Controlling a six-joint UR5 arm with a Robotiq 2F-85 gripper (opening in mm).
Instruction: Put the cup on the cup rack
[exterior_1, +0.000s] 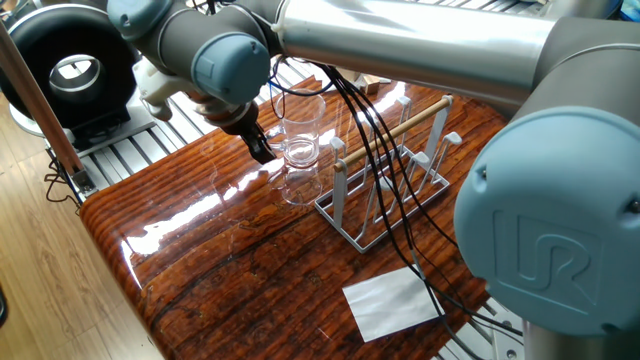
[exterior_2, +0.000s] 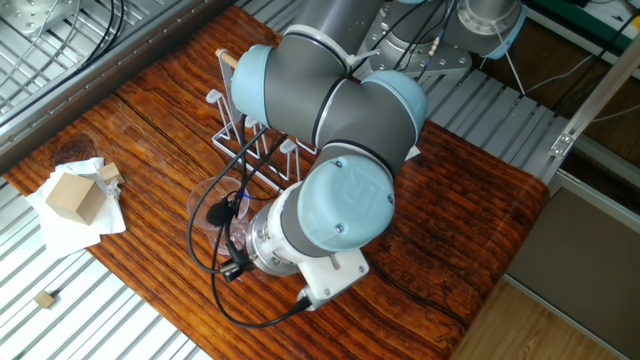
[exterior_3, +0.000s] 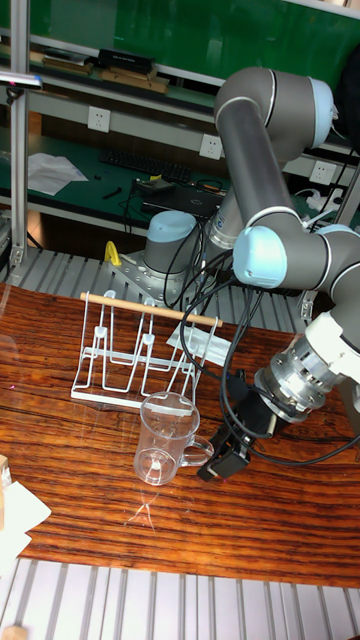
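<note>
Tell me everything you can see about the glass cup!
The cup is clear, colourless glass, round with a wide mouth and a handle on its side. It looks empty and is upright. It is right in front of the white cup rack, not on a peg. The gripper is at its handle. The cup stands on the shiny wooden table.
</note>
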